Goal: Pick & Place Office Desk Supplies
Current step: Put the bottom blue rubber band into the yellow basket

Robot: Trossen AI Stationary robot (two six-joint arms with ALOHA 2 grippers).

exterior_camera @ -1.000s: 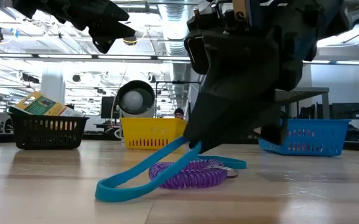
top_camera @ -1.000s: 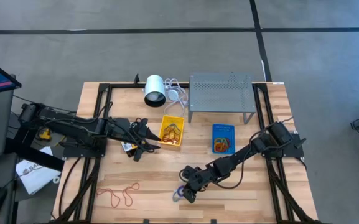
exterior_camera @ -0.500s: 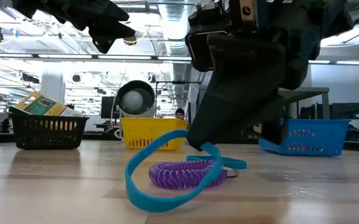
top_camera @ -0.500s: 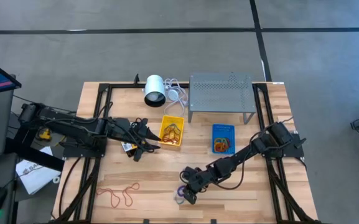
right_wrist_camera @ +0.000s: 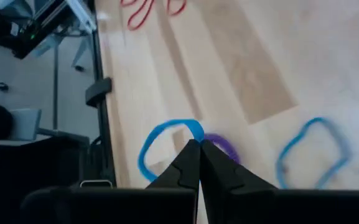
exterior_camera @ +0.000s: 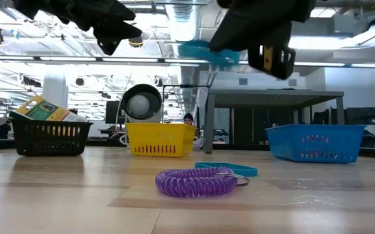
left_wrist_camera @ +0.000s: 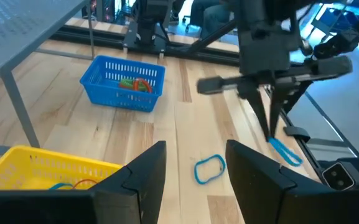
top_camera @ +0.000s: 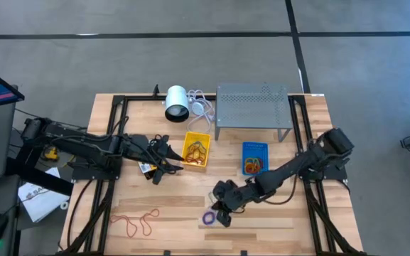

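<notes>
two bins [top_camera: 196, 151] left of stand [top_camera: 253, 104], coil [exterior_camera: 196, 182] before them

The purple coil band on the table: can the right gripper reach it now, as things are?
Probably not at once. The right gripper is shut on a blue rubber band and lifted above the purple coil band. Nothing blocks the way down, but it must first release the band.

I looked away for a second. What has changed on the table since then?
The right gripper, shut on a blue rubber band, has lifted it off the table, clear of the purple coil band. The coil and a second blue band stayed put; the left gripper hasn't moved.
</notes>
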